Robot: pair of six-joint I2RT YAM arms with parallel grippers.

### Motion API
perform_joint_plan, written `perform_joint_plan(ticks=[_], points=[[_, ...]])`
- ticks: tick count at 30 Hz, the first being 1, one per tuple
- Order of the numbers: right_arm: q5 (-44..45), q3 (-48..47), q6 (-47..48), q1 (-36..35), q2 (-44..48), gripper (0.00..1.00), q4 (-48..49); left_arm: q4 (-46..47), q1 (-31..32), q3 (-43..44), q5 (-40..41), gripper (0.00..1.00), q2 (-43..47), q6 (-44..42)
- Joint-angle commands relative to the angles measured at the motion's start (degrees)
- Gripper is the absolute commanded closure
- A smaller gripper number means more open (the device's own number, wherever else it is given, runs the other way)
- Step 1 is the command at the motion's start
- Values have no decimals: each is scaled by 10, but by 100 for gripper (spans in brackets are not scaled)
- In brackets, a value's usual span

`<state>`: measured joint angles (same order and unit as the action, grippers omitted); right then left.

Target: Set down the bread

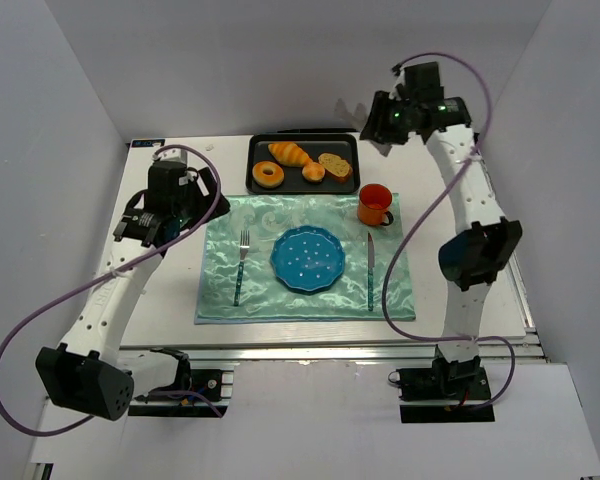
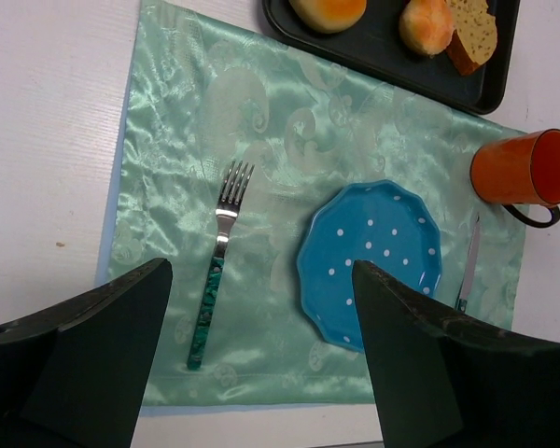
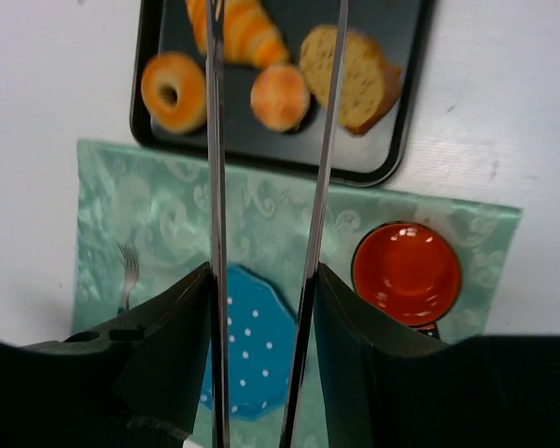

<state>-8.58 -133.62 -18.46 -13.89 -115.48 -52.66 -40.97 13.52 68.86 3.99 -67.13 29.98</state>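
The bread (image 1: 313, 172), a seeded slice, lies in the black tray (image 1: 256, 150) at the back, to the right of a small round golden-brown bun. It also shows in the right wrist view (image 3: 280, 96) and at the top of the left wrist view (image 2: 427, 25). My right gripper (image 1: 385, 120) (image 3: 261, 271) is raised high above the tray's right end and grips metal tongs (image 3: 215, 140). The tong arms stand apart, and the bun shows between them far below. My left gripper (image 1: 180, 205) (image 2: 261, 373) is open and empty, above the placemat's left edge.
A donut (image 1: 268, 176), a croissant (image 1: 290, 153) and a small round bun share the tray. On the green placemat (image 1: 220, 230) lie a blue dotted plate (image 1: 308, 259), a fork (image 1: 242, 265) and a knife (image 1: 370, 270). An orange cup (image 1: 375, 204) stands at the back right.
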Motion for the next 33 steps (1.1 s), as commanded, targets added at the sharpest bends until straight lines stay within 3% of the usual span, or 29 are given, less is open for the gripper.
perform_joint_plan(ticks=[1,14,26,33], points=[[-52,21,31,-14,-10,50,30,-8,3,31,-3,10,-9,-7],[38,52,77,-109,-93,46,93,-17,3,37,-11,10,-41,-10],[134,111,113,-139,-101,42,102,-17,3,22,-10,10,-37,-11],[128,134,124,-145,-105,40,108,-19,3,11,-6,10,-30,-11]])
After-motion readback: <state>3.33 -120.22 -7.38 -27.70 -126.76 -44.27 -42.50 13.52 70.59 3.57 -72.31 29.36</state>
